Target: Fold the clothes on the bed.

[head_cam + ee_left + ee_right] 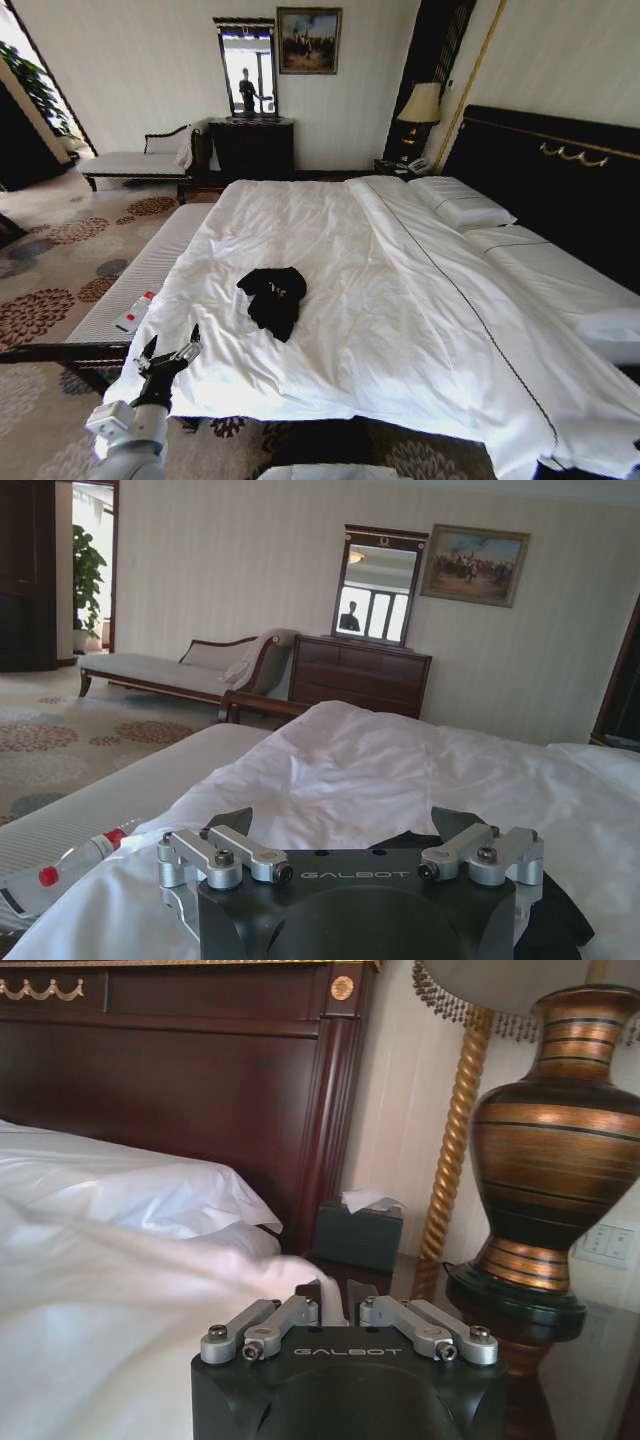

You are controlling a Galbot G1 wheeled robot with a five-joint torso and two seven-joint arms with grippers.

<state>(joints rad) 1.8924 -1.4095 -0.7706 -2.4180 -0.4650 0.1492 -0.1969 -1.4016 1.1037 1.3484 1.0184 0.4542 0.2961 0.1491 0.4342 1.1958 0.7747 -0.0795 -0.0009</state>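
since the black t-shirt [273,297] lies crumpled mid-bed [420,330], apart from both arms, reach is the risk. left gripper [168,356], fingers apart, hovers at the near bed edge; it could snag the duvet [330,230] instead. right gripper [349,1302], fingers together, sits beside the lamp [545,1160] and could knock it.
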